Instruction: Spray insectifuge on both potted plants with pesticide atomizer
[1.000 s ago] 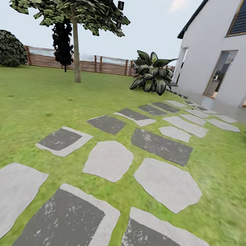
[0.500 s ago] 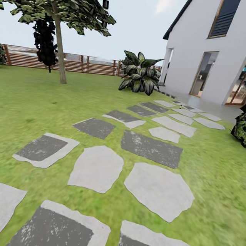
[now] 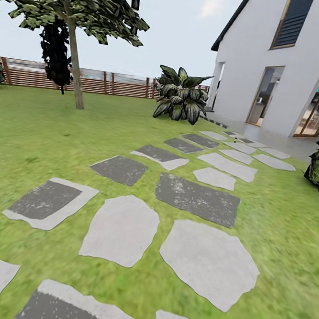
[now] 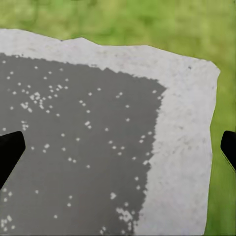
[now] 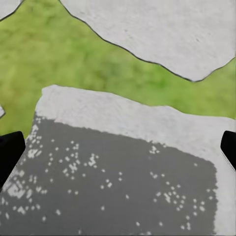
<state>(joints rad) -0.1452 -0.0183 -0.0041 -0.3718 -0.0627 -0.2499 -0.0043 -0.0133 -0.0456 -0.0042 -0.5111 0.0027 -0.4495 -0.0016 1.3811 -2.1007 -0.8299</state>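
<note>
Above grey paving slabs (image 4: 98, 147), both pincers spread, empty.

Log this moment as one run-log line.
phase: in transit | ground: stepping-stone path across lawn | ahead: house, fence, tree | left pincer: open, empty | right pincer: open, empty

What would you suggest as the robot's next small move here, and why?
Probably keep rolling along the stepping-stone path while scanning: the head view offers lawn, a tree, the fence and the house, with no atomizer or small grey-potted plants yet. Both wrist cameras look down on paving, nothing between the jaws.
</note>
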